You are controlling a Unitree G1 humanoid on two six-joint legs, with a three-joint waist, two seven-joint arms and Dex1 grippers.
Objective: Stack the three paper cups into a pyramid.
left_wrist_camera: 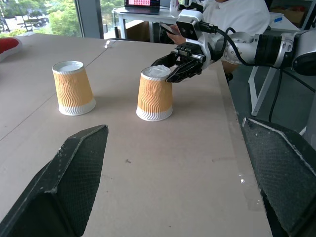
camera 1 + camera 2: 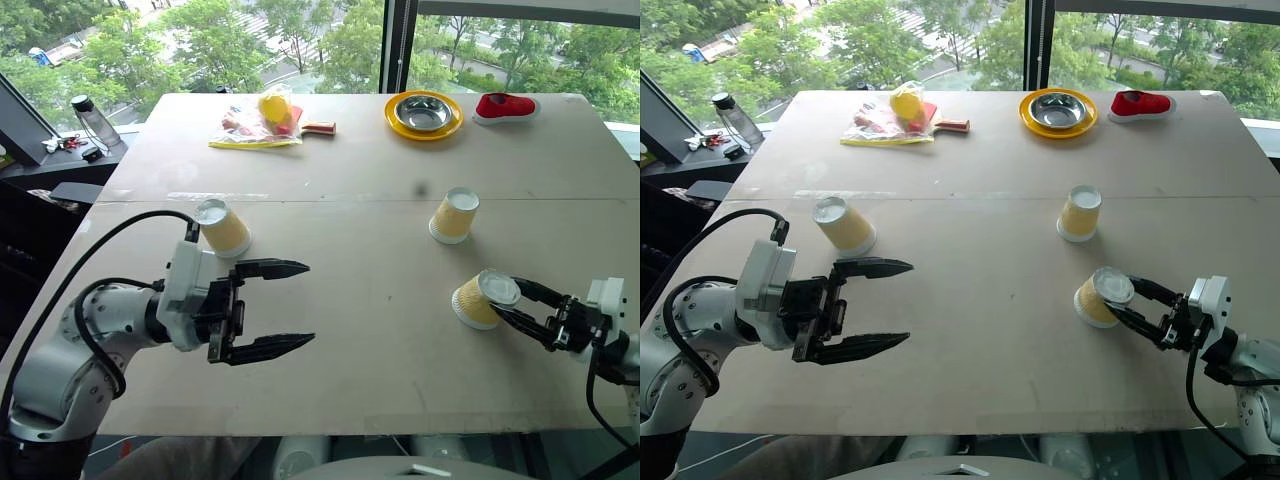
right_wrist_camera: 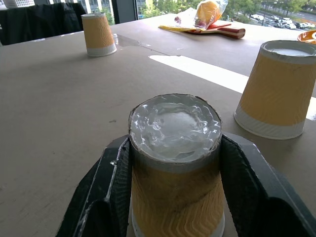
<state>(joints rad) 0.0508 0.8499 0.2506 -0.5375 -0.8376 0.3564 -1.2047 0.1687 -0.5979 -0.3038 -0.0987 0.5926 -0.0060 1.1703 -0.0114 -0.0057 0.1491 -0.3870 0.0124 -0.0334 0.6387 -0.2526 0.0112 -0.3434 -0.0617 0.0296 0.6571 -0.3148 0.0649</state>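
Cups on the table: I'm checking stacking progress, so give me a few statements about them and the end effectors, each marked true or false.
1. All three cups stand upside down, apart from each other. True: the near cup, the middle cup and the far-left cup each rest on their rims, none stacked.
2. The right end effector is shut on the near cup. True: its fingers press both sides near the base.
3. The left end effector holds a cup. False: it is open and holds nothing, beside the far-left cup.
4. A cup sits in the steel bowl. False: the bowl holds no cup.
5. The pyramid is finished. False: no cup lies on another.
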